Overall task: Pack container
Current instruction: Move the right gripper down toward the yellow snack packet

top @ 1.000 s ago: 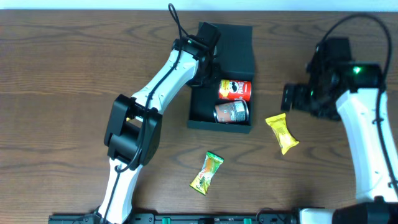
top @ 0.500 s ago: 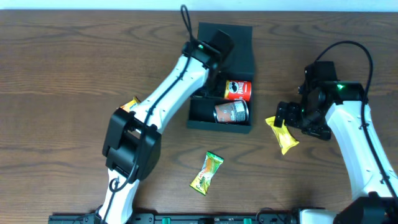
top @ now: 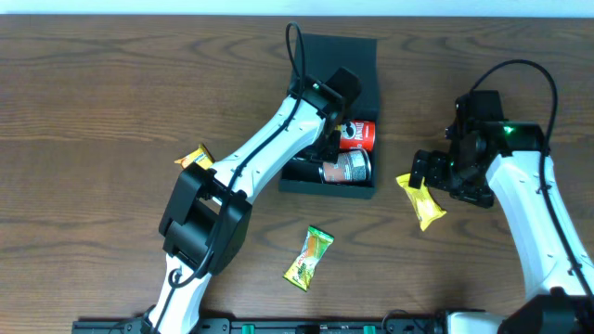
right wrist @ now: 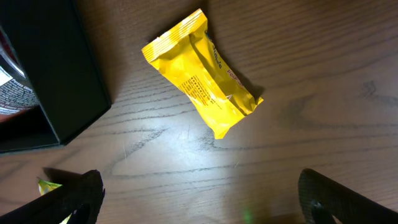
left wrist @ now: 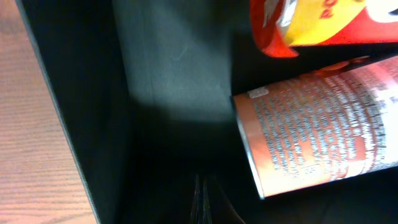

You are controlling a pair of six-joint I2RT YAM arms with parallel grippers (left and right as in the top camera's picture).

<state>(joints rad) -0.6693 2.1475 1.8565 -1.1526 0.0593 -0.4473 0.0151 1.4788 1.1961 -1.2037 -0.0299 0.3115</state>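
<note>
The dark container stands open at the table's middle back, with its lid lying flat behind it. Inside lie a red Pringles can and a grey can. My left gripper is down inside the container's left half. In the left wrist view its fingers look shut and empty over the dark floor, beside the grey can and red can. My right gripper is open just above the table, next to a yellow packet that also shows in the overhead view.
A green-and-orange packet lies in front of the container. A small orange-yellow packet lies to the left of my left arm. The container's corner is to the left of the right gripper.
My left arm has swung right and down into the container, which uncovered the orange-yellow packet at the left. My right gripper moved down to the yellow packet, then stayed still.
</note>
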